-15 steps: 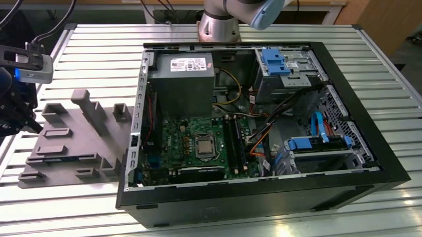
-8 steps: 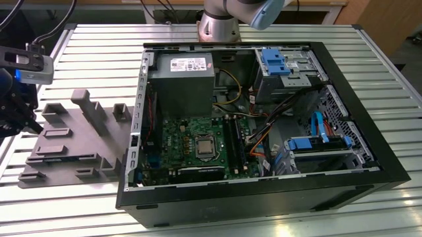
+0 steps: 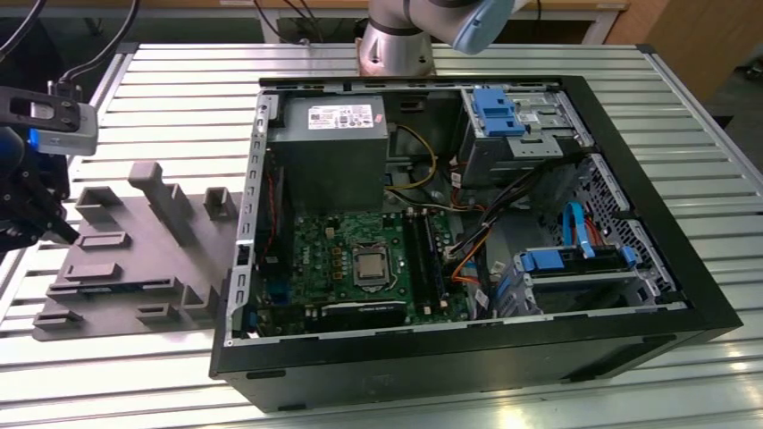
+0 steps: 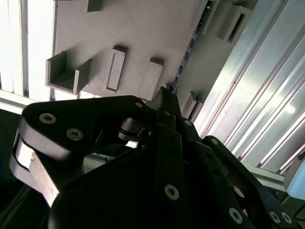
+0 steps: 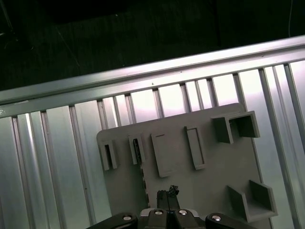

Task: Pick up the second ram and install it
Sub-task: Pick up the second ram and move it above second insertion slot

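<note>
The gripper (image 5: 167,193) is hovering pinched closed and empty beside the second ram (image 4: 186,52), and dropping lower could be knocking it crooked.

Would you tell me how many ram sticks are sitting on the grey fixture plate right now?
1. The ram stands on edge on the fixture plate, as seen in the second wrist view. Another could be hidden behind the gripper.

Grey fixture plate (image 3: 143,268), dark ram (image 4: 187,50), black case (image 3: 477,357), green motherboard (image 3: 322,241)
</note>
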Controlling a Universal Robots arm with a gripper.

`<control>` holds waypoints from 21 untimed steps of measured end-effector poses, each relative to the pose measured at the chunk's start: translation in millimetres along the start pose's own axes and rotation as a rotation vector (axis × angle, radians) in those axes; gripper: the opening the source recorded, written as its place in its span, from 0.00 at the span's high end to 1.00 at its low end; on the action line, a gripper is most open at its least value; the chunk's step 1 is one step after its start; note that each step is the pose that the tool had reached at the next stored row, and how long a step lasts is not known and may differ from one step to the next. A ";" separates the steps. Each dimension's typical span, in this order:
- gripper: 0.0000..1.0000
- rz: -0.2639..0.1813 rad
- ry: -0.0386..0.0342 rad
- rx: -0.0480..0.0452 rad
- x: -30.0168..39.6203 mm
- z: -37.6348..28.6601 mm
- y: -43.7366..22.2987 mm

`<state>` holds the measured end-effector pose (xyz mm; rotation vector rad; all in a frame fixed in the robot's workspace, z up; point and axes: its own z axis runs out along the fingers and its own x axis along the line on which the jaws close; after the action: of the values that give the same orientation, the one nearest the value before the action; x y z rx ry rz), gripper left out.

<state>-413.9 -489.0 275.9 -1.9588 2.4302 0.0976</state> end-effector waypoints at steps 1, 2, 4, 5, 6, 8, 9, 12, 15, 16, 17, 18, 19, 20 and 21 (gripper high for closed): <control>0.89 0.000 0.0000 0.0000 0.1 0.3 0.0; 0.89 0.000 0.0000 0.0000 0.2 0.5 -0.1; 0.89 0.000 0.0000 -0.0001 0.4 0.9 -0.1; 0.89 0.000 0.0000 0.0000 0.5 1.1 -0.1; 0.89 0.000 0.0000 0.0000 0.7 1.4 -0.2; 0.89 0.000 0.0000 0.0000 0.9 1.8 -0.2; 0.89 0.000 0.0000 0.0000 1.1 2.1 -0.3; 0.89 0.000 0.0000 -0.0001 1.4 2.8 -0.3; 0.89 0.000 0.0000 0.0000 1.8 3.8 -0.5; 0.89 0.000 -0.0001 0.0000 1.9 4.1 -0.5; 0.89 0.000 0.0000 0.0000 2.0 4.3 -0.6; 0.89 0.000 0.0000 0.0000 2.2 4.5 -0.6; 0.89 0.000 0.0000 0.0000 2.3 4.8 -0.6; 0.89 0.000 0.0000 0.0000 2.3 5.1 -0.6; 0.89 0.000 0.0000 0.0000 2.4 5.3 -0.7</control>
<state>-413.9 -491.2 270.4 -1.9588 2.4303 0.0976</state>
